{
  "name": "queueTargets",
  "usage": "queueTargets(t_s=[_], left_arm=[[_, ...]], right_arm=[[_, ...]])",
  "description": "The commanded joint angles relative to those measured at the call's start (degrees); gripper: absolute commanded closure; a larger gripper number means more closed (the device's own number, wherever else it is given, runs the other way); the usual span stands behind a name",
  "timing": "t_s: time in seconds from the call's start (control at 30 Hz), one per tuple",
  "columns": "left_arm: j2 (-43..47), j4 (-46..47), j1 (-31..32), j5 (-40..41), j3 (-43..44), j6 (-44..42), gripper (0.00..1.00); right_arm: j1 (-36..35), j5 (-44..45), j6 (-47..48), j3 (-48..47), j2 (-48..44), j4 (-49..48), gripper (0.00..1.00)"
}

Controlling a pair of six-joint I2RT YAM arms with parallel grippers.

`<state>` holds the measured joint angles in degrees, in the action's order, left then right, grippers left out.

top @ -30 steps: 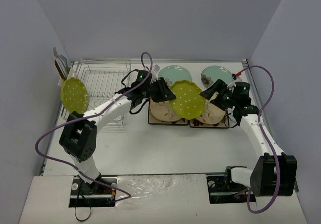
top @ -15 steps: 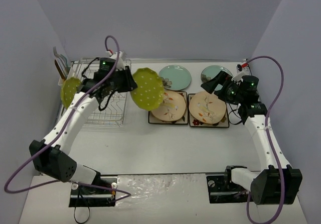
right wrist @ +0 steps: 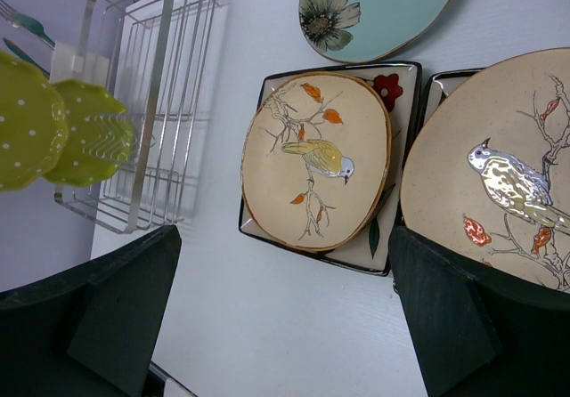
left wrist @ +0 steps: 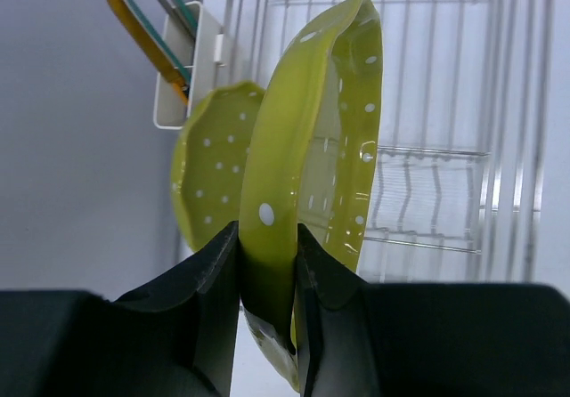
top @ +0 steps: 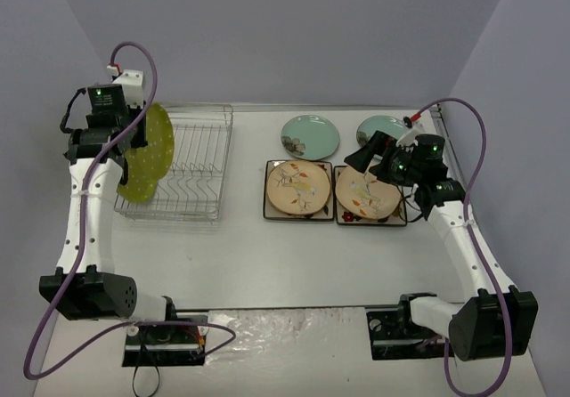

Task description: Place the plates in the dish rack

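At the rack's left end, the left gripper (left wrist: 267,268) is clenched on the rim of a lime-green dotted plate (left wrist: 316,139), one black finger (left wrist: 214,281) on each face of the edge. The plate is held upright, on edge, over the left part of the dish rack (top: 200,161). Whether its lower rim sits between the prongs cannot be told. Just beyond it stands a second lime-green plate (left wrist: 209,174), also on edge at the rack's left end and leaning a little; contact between the two is unclear. A white utensil holder (left wrist: 183,76) hangs on that end of the rack, with orange and teal handles sticking out of it. Across the table the right gripper (top: 365,152) is released — jaws spread wide, nothing between them — and hangs above the right-hand plate stack. Below it a cream bird plate (top: 367,192) lies flat on a square dark-rimmed plate (top: 343,217). Just beside it, on the left, a second cream bird plate (top: 298,188) lies on another square plate (right wrist: 392,85). Behind the stacks two pale teal plates lie flat on the table (top: 267,263), well apart from the rack: the left teal plate (top: 310,136) in full view, the right teal plate (top: 383,128) partly hidden by the right gripper.
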<state>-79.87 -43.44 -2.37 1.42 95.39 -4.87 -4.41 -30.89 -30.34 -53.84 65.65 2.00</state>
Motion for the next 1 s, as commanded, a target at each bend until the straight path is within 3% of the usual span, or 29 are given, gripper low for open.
queueTargets(t_s=[0.0, 0.33, 0.97], left_arm=[[-3.0, 7.3, -3.0, 4.1, 7.0, -9.0, 1.00], [-10.0, 9.9, -4.7, 9.8, 9.6, -14.0, 1.00], [-11.2, 15.6, -4.9, 6.5, -4.2, -11.4, 1.00]], right_arm=[[-1.4, -1.1, 1.5, 0.2, 0.6, -2.4, 0.00], [-2.4, -0.9, 2.1, 1.5, 1.5, -2.4, 0.00], [-2.3, 0.9, 1.3, 2.6, 2.2, -2.5, 0.00]])
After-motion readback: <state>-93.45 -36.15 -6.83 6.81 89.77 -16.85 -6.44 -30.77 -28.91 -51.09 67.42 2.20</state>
